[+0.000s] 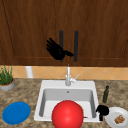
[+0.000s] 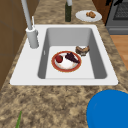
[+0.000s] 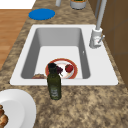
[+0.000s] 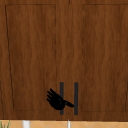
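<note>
Two hands, front view: left hand [image 1: 57, 50] is up at the wall cabinet [image 1: 30, 30], fingers spread and released, palm over the left door handle [image 1: 61, 37], thumb pointing twd the right door handle [image 1: 76, 46]. I read it as touching or just in front of the bar, not wrapped round it. Right hand [image 1: 102, 110] hangs low by the sink [image 1: 43, 86] front right corner, looks clenched, grasping nothing I can see.
Front, rest: red ball [image 1: 67, 114] in front of sink; faucet [image 1: 68, 76] behind it; blue plate [image 1: 16, 112] left of sink; plant pot [image 1: 7, 83] further left; dark bottle [image 1: 106, 94] right of sink; white plate [image 1: 117, 117] w/ food beyond rt hand.
Left side view: red-rimmed plate [image 2: 66, 61] w/ food sits in sink basin, a small bowl [image 2: 82, 50] touching its far edge.
Right side view: bottle stands upright on granite counter [image 3: 82, 105], just beside sink rim.
Upper view: left hand at lower part of the left handle, doors shut.
Room: wood cabinet, tan tile backsplash [image 1: 100, 73], wood floor [image 3: 10, 30].
</note>
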`<state>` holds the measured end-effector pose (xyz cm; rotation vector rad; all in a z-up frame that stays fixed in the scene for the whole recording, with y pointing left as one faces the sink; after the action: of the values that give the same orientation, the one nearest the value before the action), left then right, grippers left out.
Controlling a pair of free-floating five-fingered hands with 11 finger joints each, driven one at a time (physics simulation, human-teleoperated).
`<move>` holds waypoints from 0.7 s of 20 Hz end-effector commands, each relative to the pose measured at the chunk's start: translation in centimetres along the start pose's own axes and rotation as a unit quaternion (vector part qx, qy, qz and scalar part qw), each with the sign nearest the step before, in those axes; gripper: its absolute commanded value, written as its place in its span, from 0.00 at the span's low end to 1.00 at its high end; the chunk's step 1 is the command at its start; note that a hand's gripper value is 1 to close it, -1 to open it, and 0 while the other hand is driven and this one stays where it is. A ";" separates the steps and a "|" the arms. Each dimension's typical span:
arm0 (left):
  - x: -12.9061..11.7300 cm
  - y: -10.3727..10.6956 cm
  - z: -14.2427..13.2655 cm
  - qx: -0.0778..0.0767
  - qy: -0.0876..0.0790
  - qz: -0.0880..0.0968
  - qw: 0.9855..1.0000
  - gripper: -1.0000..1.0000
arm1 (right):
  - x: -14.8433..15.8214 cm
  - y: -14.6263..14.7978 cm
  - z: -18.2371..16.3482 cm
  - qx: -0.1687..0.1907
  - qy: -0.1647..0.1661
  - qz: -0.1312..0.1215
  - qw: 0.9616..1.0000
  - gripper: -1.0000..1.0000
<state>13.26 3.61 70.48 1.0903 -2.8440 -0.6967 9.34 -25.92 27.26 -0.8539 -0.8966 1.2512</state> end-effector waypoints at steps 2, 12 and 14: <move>-1.4 -1.3 0.1 0.006 0.002 -0.013 1.000 0.00 | 0.0 0.0 0.0 0.000 0.000 0.000 1.000 0.50; -7.1 -5.4 3.0 -0.008 0.010 -0.003 1.000 0.00 | 0.0 0.0 0.0 0.000 0.000 0.000 1.000 0.50; -7.7 -6.9 3.1 -0.003 0.009 -0.015 1.000 0.00 | 0.0 0.0 0.0 0.000 0.000 0.000 1.000 0.50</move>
<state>20.78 5.87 66.65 1.0956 -2.8406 -0.6944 9.34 -25.92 27.26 -0.8539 -0.8966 1.2512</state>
